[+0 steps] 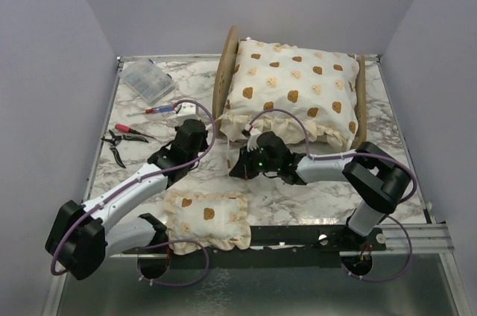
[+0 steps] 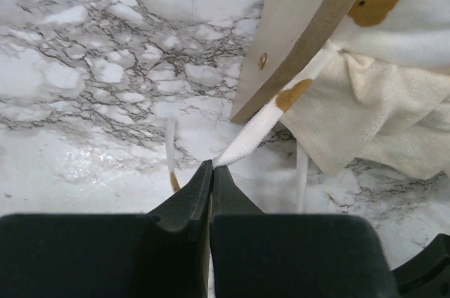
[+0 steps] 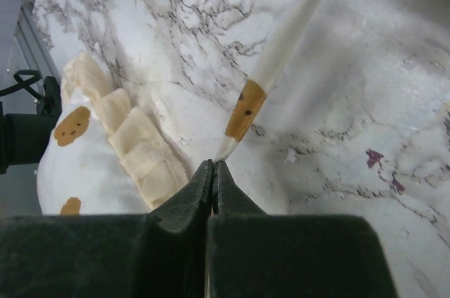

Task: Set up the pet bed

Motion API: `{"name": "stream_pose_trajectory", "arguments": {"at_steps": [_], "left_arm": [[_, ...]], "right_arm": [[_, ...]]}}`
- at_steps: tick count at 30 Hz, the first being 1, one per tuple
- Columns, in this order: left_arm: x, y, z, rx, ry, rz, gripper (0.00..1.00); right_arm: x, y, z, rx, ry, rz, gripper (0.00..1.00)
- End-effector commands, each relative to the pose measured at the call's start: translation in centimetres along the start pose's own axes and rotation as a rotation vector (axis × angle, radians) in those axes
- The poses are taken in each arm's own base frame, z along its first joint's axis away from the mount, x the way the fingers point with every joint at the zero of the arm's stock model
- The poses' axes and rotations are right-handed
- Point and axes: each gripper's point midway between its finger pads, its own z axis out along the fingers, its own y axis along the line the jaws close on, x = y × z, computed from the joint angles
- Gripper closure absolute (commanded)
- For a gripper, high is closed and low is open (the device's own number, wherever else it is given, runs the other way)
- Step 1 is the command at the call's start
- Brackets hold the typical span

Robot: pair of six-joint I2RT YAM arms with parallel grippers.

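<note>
The pet bed [image 1: 223,70] stands at the back of the marble table, its plywood headboard on the left and its footboard [image 1: 361,100] on the right. A large bear-print cushion [image 1: 291,89] lies on it. My left gripper [image 2: 211,166] is shut on the end of a white cushion tie [image 2: 256,129] that runs up past the headboard's leg [image 2: 295,38]. From above, this gripper [image 1: 207,137] sits just left of the cushion's near corner. My right gripper [image 3: 213,164] is shut on the tip of another white tie [image 3: 281,52] with a brown patch. From above, it [image 1: 238,165] is in front of the bed.
A small bear-print pillow [image 1: 207,217] lies at the near edge between the arm bases. On the left are a clear plastic box [image 1: 147,81], a red-handled screwdriver [image 1: 156,109], pliers [image 1: 123,137] and a blue-handled screwdriver. Grey walls enclose the table.
</note>
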Motion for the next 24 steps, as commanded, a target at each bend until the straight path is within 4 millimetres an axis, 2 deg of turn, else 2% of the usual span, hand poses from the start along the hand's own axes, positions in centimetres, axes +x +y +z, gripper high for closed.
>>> {"name": "stream_pose_trajectory", "arguments": {"at_steps": [1, 7, 14, 19, 22, 24], "left_arm": [[-0.7, 2.4, -1.1, -0.103, 0.023, 0.048, 1.00], [0.0, 1.0, -1.0, -0.024, 0.083, 0.027, 1.00], [2.6, 3.0, -0.2, -0.064, 0.151, -0.007, 0.98], [0.7, 3.6, -1.4, -0.071, 0.097, -0.044, 0.75], [-1.0, 4.7, -2.4, -0.103, 0.063, -0.054, 0.68], [-1.8, 5.4, -3.1, -0.123, 0.041, -0.054, 0.67]], "right_arm": [[-1.3, 2.3, 1.0, -0.075, -0.006, -0.028, 0.99], [-2.4, 3.7, 2.5, -0.095, -0.015, -0.056, 0.99], [-4.1, 5.4, 3.6, -0.120, -0.049, -0.064, 0.99], [-5.6, 5.6, 5.1, -0.108, -0.086, -0.058, 0.99], [-6.5, 5.8, 6.5, -0.097, -0.111, -0.057, 0.99], [-7.2, 5.6, 7.5, -0.080, -0.131, -0.059, 0.99]]}}
